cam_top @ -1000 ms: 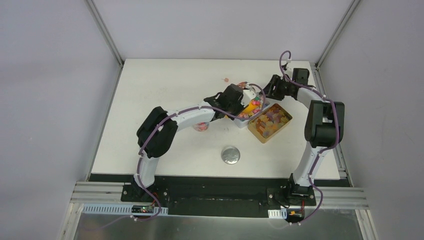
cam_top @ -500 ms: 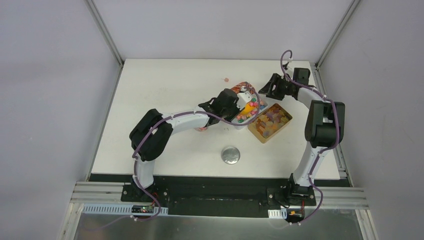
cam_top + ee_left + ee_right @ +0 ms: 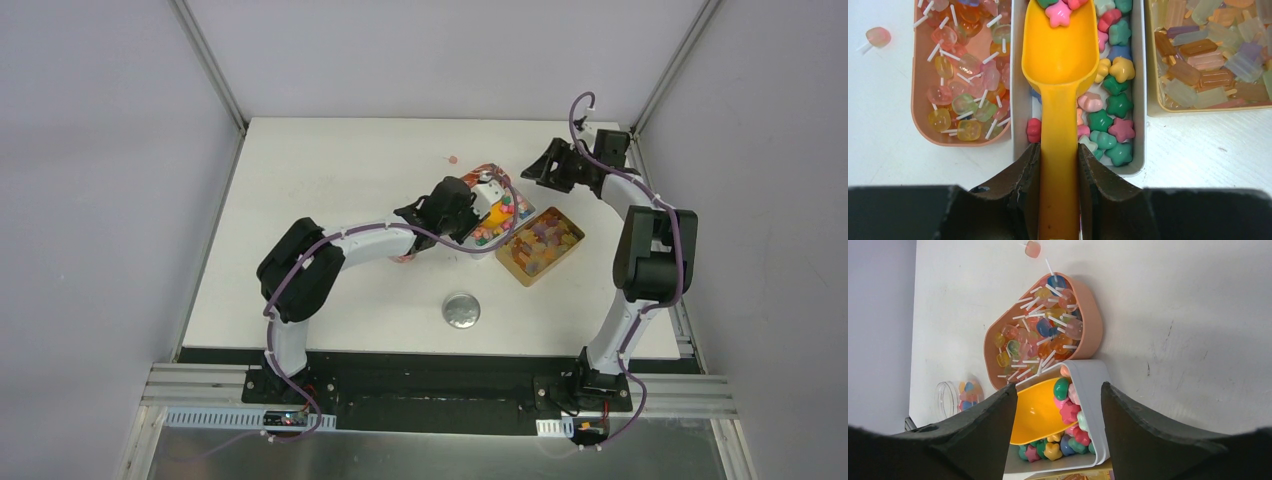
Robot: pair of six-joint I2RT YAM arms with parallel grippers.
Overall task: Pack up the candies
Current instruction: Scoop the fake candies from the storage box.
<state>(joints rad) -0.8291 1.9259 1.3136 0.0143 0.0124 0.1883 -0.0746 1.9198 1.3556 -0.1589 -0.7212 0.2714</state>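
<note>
Small star and flower candies in pink, green, blue and yellow fill a white tray. My left gripper is shut on the handle of an orange scoop. The scoop's bowl lies over the tray with a few candies at its tip. In the top view the left gripper is at the tray's left end. My right gripper is open and empty, above and beyond the tray, looking down on the scoop. It also shows in the top view.
A pink tray of lollipops sits left of the white one, and an amber tray of translucent gummy bars sits right. A clear jar holding a few candies lies under the left arm. A round silver lid lies nearer. One loose lollipop lies further back.
My left gripper has barely moved with the scoop, still over the white tray. My right gripper has risen a little and opened a bit wider.
</note>
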